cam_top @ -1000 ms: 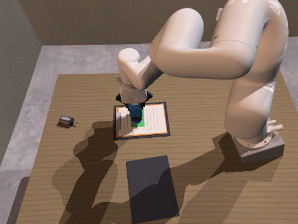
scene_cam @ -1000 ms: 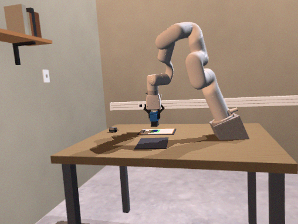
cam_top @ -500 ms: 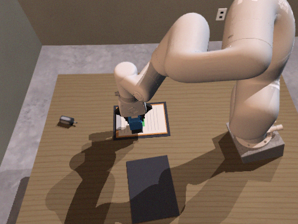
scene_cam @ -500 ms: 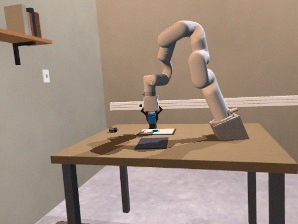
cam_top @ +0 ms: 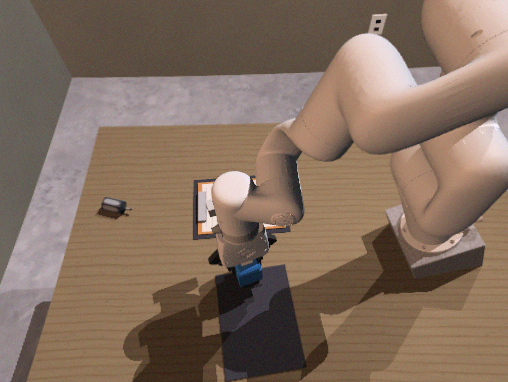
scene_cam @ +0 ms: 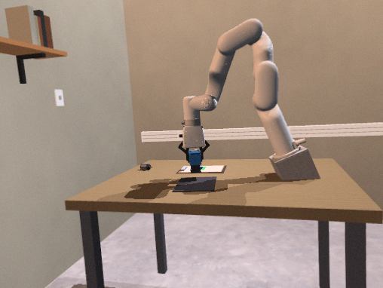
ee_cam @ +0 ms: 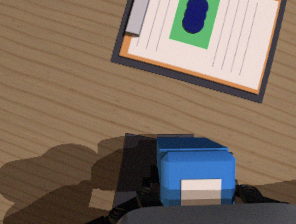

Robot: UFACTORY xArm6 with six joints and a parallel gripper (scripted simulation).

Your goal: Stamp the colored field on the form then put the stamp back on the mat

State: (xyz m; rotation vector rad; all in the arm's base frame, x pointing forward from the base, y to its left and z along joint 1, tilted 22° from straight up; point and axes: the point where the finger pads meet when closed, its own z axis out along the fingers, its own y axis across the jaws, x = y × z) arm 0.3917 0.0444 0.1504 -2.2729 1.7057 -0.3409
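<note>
My gripper (cam_top: 246, 267) is shut on the blue stamp (cam_top: 249, 273) and holds it upright in the air above the near-form end of the dark mat (cam_top: 260, 322). The stamp also shows in the side view (scene_cam: 194, 157) and in the wrist view (ee_cam: 196, 171), with the mat's corner (ee_cam: 137, 165) under it. The form (ee_cam: 202, 37) lies on its clipboard beyond the mat. Its green field (ee_cam: 195, 21) carries a dark blue mark (ee_cam: 195, 14). In the top view the arm hides most of the form (cam_top: 205, 209).
A small grey object (cam_top: 114, 204) lies on the table to the left. The arm's base (cam_top: 434, 245) stands at the right. A shelf with books (scene_cam: 26, 34) hangs on the left wall, off the table.
</note>
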